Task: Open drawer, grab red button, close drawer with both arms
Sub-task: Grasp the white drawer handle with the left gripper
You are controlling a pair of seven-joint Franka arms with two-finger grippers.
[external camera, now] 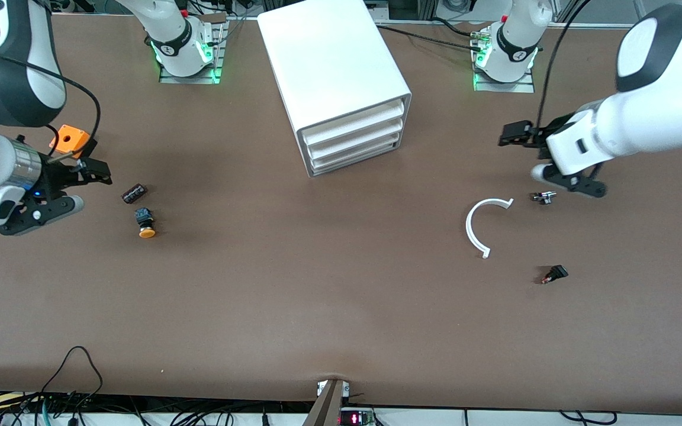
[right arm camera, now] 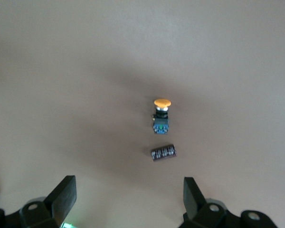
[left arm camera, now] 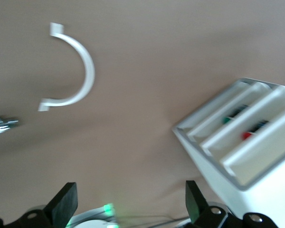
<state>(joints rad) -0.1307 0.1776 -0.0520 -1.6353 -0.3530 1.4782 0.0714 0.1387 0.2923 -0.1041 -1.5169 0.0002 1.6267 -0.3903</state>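
Note:
The white cabinet (external camera: pixel 329 59) stands at the middle of the table near the robots' bases. Its three drawers are all shut; the middle drawer (external camera: pixel 356 141) is one of them. In the left wrist view a small red spot, the button (left arm camera: pixel 247 135), shows through the middle drawer's front (left arm camera: pixel 256 124); a green spot shows in the drawer beside it. My left gripper (external camera: pixel 560 177) (left arm camera: pixel 128 190) is open and empty, high over the table toward the left arm's end. My right gripper (external camera: pixel 57 198) (right arm camera: pixel 128 185) is open and empty at the right arm's end.
A dark cylinder (external camera: pixel 134 193) and an orange-capped button (external camera: pixel 145 223) lie by the right gripper. A white C-shaped piece (external camera: pixel 480 228), a small metal part (external camera: pixel 544 197) and a small black part (external camera: pixel 555 274) lie by the left gripper.

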